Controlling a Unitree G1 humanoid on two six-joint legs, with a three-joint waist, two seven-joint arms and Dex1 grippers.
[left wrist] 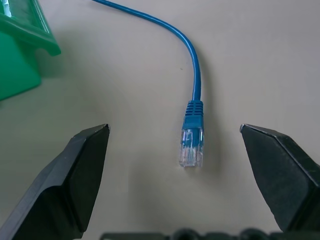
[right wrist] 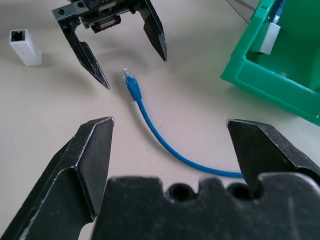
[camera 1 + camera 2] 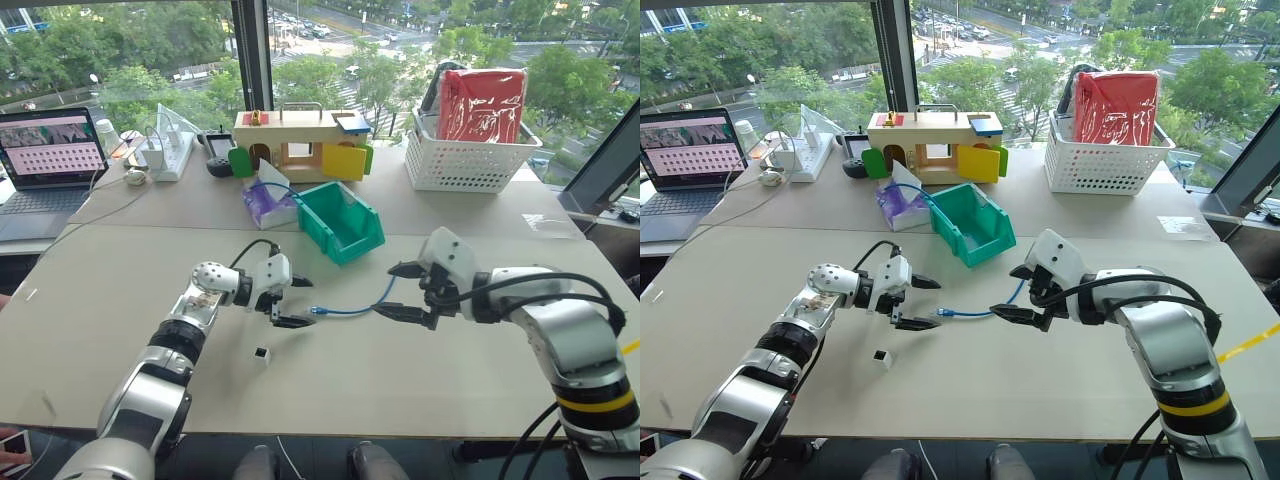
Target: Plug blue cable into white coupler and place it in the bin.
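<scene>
Left hand [image 3: 292, 302]: fingers spread wide, nothing between them, hovering low over the desk [image 3: 400, 370] with the clear plug of the blue cable [image 1: 192, 145] lying in the gap ahead of its tips, untouched.

Right hand [image 3: 400, 292]: also spread wide and empty, poised above the far stretch of the same cable, facing the left hand across it.

Blue cable: lies loose on the desk, curving from the plug near the left hand away toward the right hand and the bin; no hand touches it.

White coupler [image 3: 262, 353]: stands alone on the desk just beside the left arm, on the near side, apart from the cable; its dark socket is empty.

Bin [image 3: 340, 222]: teal-green, on the desk beyond both hands, sloped front toward them. The right wrist view shows a pale block and a blue lead already inside it.

Beyond: purple tissue pack [image 3: 266, 205], wooden toy house [image 3: 300, 143], white lattice basket [image 3: 468, 160], laptop [image 3: 50, 160].

Step in hand, as judged: taking hold of the cable's plug end; plugging not yet begun. The next move calls for the left hand to lower and close squarely on the blue boot behind the plug, leaving the clear tip free for the socket, while the coupler needs picking up and steadying.
</scene>
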